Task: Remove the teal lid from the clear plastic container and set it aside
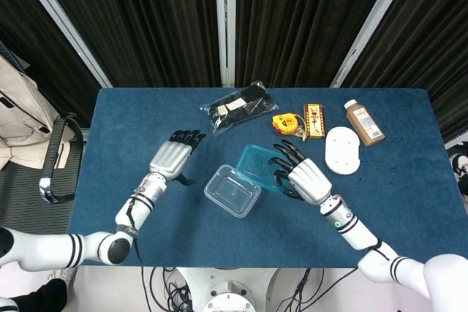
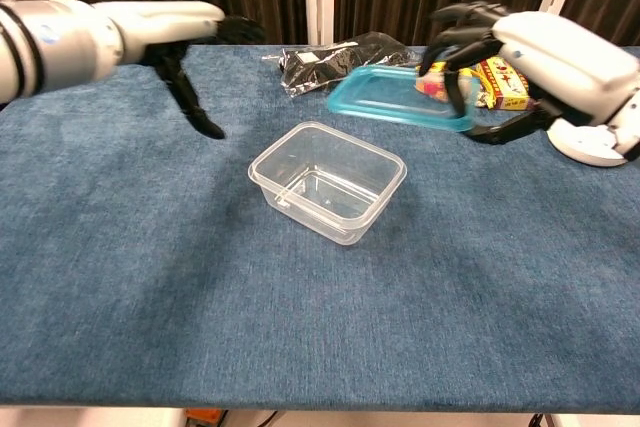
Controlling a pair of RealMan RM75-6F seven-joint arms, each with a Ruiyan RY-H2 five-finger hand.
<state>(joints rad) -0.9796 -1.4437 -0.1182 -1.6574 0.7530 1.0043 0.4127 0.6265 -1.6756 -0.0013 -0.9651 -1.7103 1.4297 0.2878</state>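
Note:
The clear plastic container (image 1: 232, 191) (image 2: 328, 181) stands open on the blue table, near the middle. The teal lid (image 1: 258, 166) (image 2: 397, 98) hangs above the table to its right, held at its right end by my right hand (image 1: 303, 176) (image 2: 545, 55). My left hand (image 1: 171, 157) (image 2: 168, 23) is off to the left of the container, above the table, fingers apart and holding nothing.
At the back lie a black bag in clear wrap (image 1: 238, 106), a yellow tape measure (image 1: 285, 122), a red-yellow box (image 1: 314, 120), a white oval dish (image 1: 342, 150) and a brown bottle (image 1: 364, 121). A chair (image 1: 57, 157) stands left of the table.

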